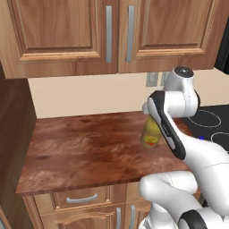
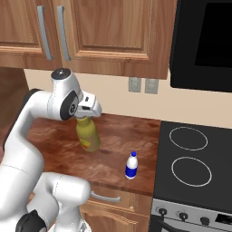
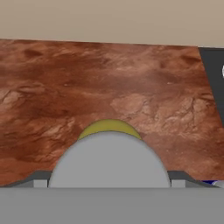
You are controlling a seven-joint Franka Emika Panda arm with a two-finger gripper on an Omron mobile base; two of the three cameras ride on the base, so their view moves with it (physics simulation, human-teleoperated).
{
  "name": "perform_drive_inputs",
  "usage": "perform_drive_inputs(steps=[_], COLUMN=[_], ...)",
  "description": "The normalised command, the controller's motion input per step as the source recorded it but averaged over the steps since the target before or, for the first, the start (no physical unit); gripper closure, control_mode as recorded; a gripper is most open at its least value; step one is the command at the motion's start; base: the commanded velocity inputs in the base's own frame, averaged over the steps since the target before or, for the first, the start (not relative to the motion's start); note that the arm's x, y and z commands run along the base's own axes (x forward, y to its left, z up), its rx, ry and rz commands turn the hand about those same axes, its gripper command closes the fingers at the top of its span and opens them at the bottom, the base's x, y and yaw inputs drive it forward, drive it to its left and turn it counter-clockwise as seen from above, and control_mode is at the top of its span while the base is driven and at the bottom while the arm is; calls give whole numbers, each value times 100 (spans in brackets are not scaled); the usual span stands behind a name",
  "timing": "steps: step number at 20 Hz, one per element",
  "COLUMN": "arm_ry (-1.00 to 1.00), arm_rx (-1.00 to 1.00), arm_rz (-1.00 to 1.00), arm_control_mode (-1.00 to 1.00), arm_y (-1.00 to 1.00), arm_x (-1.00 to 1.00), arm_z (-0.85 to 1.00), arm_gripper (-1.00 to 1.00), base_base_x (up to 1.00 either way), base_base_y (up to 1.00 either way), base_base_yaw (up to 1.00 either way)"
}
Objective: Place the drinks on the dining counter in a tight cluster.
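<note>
Gripper [image 2: 85, 117] hangs over the grey cap [image 3: 109, 159] of the yellow bottle [image 2: 87, 134], jaws closed on it, holding the bottle. This bottle is held just above the worktop [image 1: 80, 150]; the white bottle [image 2: 131, 166] stands near the stove [image 2: 192, 163].

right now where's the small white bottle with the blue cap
In the right base view the white bottle stands upright near the front edge of the wood counter, just left of the stove and right of the yellow bottle.
</note>
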Motion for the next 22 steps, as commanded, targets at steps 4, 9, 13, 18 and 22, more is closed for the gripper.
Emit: perform_drive_inputs(steps=[4,9,13,18,22], arm_ry=[0,0,0,0,0], arm_rx=[0,0,0,0,0], arm_rz=[0,0,0,0,0], arm_control_mode=[-100,-100,-100,100,100], arm_y=[0,0,0,0,0], arm_x=[0,0,0,-2,0], arm_z=[0,0,0,0,0], arm_gripper=[100,100,100,100,100], base_base_x=[0,0,0,-13,-48], base_base_y=[0,0,0,0,1], base_base_yaw=[0,0,0,0,0])
